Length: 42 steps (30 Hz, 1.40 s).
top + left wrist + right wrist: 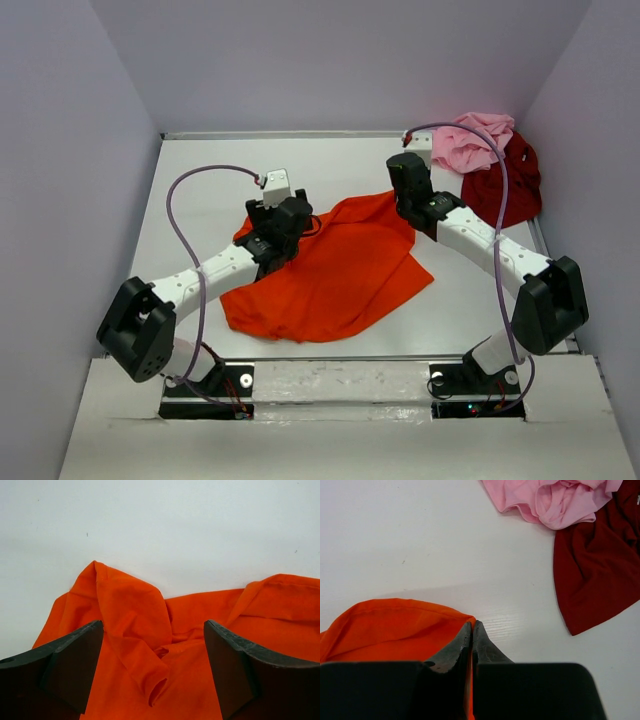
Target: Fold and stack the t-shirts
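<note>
Your right pincer (472, 630) pinches the orange t-shirt (340, 270) at its far right edge; the left pincer (152, 629) is spread over it. It looks soft and light, so grip the hem.

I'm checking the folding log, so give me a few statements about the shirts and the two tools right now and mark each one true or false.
1. The left tool is open above the orange t-shirt. True.
2. The right tool is open and holds nothing. False: it is shut on an edge of the orange t-shirt.
3. The pink t-shirt lies folded flat in the middle of the table. False: it is bunched up in the far right corner, partly on the dark red t-shirt.
4. The orange t-shirt lies rumpled in the middle, apart from the other two. True.
</note>
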Tool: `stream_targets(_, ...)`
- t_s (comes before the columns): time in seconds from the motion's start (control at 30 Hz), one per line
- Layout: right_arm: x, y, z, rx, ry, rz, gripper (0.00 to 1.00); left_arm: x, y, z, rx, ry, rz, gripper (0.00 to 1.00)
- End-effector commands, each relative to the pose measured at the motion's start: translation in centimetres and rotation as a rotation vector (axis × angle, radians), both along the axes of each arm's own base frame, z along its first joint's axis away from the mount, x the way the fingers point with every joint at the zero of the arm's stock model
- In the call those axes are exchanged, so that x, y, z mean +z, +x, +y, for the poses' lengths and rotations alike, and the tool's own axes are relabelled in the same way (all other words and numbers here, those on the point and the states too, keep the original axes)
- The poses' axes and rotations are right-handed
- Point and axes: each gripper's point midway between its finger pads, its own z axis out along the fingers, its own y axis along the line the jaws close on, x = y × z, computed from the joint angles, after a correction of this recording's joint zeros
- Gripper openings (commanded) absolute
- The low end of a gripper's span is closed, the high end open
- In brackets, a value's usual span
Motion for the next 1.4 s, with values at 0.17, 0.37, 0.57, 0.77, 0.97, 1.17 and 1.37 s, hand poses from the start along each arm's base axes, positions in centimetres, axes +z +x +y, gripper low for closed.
stream_targets(0.17, 1.5, 0.5, 0.3, -0.006, 0.047, -0.053, 0.0, -3.6, 3.8, -1.5, 0.003, -0.007, 0.036, 0.9)
stream_targets(0.37, 0.9, 0.4, 0.3, -0.003, 0.043, -0.037, 0.0, -7.5, 4.7, -1.2, 0.07, 0.032, 0.137, 0.88)
stream_targets(0.57, 0.3, 0.6, 0.6, 0.006, 0.044, -0.022, 0.0, -7.4, 4.4, 0.9, 0.17, 0.076, 0.123, 0.87)
stream_targets(0.77, 0.0, 0.7, 0.9, 0.011, 0.049, -0.017, 0.0, -6.3, 3.8, 2.7, 0.217, 0.126, 0.103, 0.84)
stream_targets(0.97, 0.0, 0.7, 0.9, 0.016, 0.053, -0.016, 0.0, -7.9, 2.9, 3.4, 0.206, 0.143, 0.135, 0.39)
stream_targets(1.17, 0.3, 0.6, 0.8, 0.012, 0.057, -0.024, 0.0, -8.3, 1.8, 3.8, 0.186, 0.123, 0.132, 0.0)
stream_targets(1.37, 0.3, 0.5, 1.0, 0.02, 0.061, -0.02, 0.0, -8.0, 1.1, 4.7, 0.215, 0.127, 0.132, 0.18)
